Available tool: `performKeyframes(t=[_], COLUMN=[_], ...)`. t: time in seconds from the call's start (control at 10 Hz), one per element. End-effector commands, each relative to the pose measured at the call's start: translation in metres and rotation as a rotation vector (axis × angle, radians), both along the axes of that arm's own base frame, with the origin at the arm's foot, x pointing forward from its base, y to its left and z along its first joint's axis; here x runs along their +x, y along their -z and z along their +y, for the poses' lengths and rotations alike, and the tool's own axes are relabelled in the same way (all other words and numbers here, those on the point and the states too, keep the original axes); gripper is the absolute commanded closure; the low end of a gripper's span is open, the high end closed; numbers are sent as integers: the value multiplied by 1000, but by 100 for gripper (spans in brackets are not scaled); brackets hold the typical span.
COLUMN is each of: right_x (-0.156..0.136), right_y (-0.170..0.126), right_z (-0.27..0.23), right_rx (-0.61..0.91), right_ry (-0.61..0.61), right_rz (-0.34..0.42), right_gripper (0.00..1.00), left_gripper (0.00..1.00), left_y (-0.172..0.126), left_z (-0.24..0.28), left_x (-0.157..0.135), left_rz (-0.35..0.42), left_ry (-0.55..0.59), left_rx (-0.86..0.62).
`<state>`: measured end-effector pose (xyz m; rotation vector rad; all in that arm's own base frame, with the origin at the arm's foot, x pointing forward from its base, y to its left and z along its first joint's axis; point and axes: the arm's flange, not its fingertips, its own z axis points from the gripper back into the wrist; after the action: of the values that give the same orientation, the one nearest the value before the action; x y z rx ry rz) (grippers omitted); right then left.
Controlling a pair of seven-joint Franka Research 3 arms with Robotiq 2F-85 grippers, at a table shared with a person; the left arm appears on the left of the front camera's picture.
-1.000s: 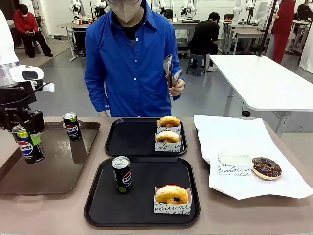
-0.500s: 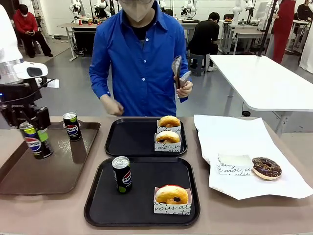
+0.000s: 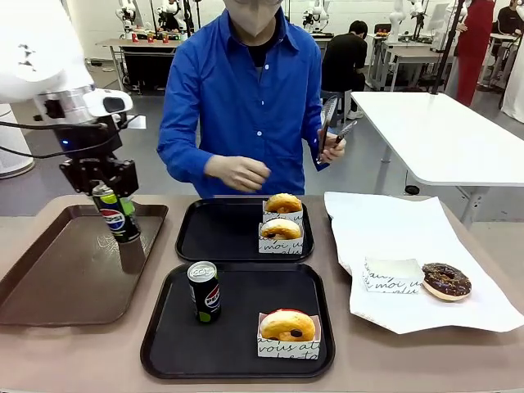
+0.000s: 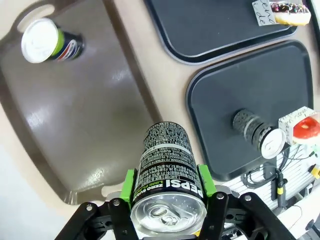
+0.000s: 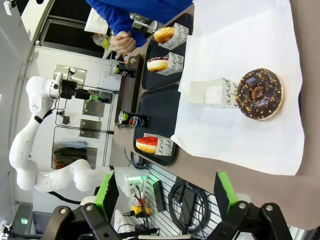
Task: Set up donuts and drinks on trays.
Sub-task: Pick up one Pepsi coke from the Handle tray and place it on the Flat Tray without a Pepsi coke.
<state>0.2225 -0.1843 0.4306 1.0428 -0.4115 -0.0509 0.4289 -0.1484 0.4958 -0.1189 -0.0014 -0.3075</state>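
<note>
My left gripper is shut on a black Pepsi can, holding it tilted above the far right part of the brown tray. Another can stands on that brown tray. The near black tray carries a can and a sleeved donut. Two sleeved donuts sit on the far black tray. My right gripper stands open with nothing in it, above the table's right edge.
A chocolate donut and an empty paper sleeve lie on white paper at the right. The person across the table holds tongs in one hand; the other hand hovers just behind the far tray.
My left gripper has lifted the can and carried it right and farther away across the brown tray. The person has shifted right and brought a hand forward toward the far tray.
</note>
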Motion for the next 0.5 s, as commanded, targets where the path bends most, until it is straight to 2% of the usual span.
performKeyframes(t=[0.0,0.2,0.4], right_x=[0,0,0], right_y=[0,0,0], right_z=[0,0,0], right_rx=[7,7,7], right_ry=[-5,-5,-5], right_rz=[-7,-7,-7], right_gripper=[0,0,0], left_gripper=[42,42,42], left_y=[-1,6,13], left_z=[-14,-21,5], left_x=[12,19,-4], left_rz=[-14,5,81], left_ry=[-2,11,56], left_rx=[-15,5,21])
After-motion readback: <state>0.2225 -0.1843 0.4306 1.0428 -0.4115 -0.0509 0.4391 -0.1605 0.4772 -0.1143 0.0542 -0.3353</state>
